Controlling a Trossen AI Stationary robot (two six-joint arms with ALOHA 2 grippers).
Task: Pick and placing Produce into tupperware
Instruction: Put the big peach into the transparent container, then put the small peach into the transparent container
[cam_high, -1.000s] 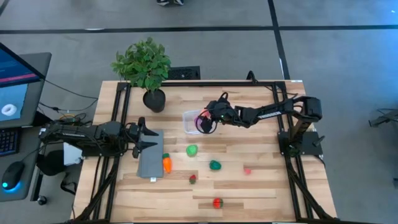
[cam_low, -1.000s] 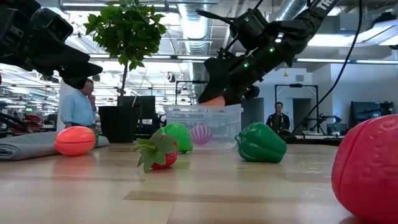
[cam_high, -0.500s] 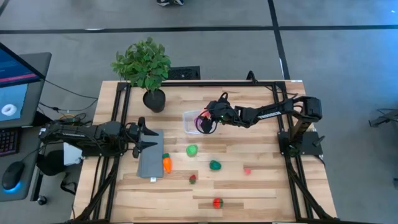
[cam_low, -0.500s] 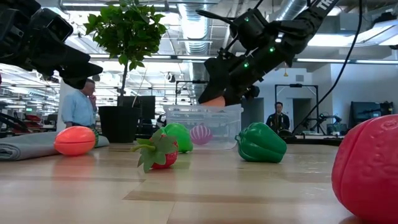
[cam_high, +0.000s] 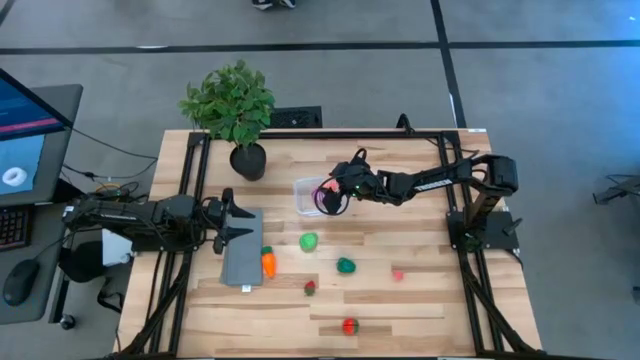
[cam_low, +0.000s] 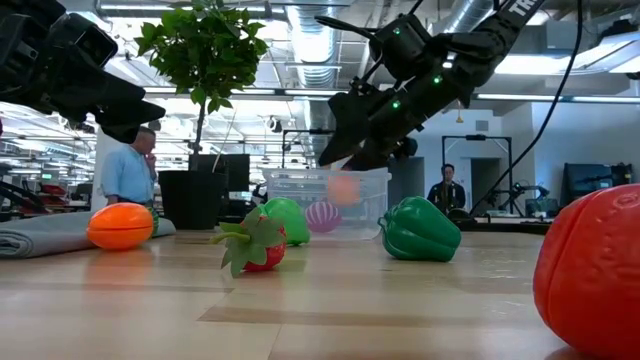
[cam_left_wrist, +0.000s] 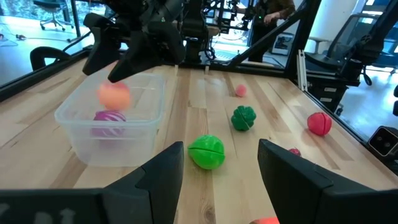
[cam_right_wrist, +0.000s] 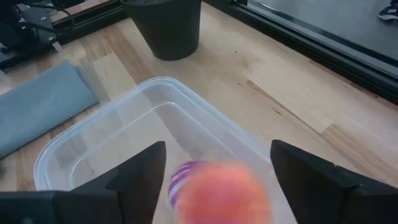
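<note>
The clear tub (cam_high: 306, 186) stands on the table near the plant pot, with a purple fruit (cam_left_wrist: 109, 117) on its floor. My right gripper (cam_low: 350, 158) hangs open just above the tub. A peach fruit (cam_low: 343, 188) is below its fingers, inside the tub's walls, blurred in the right wrist view (cam_right_wrist: 224, 193). My left gripper (cam_high: 228, 225) is open and empty over the grey slab (cam_high: 242, 262) at the left. On the table lie a green fruit (cam_high: 308, 241), a dark green pepper (cam_high: 345, 265), an orange carrot (cam_high: 268, 262), a strawberry (cam_high: 310, 288), a pink piece (cam_high: 398, 272) and a red fruit (cam_high: 349, 325).
A potted plant (cam_high: 235, 110) stands at the table's far left, close behind the tub. Black frame rails (cam_high: 190, 200) run along the left and right edges. A person (cam_low: 127, 170) stands in the room beyond the table.
My right gripper has let go of the peach fruit, which it held at its fingertips over the tub. The fruit has dropped from the fingers down into the tub. The gripper has stayed in place above the tub.
</note>
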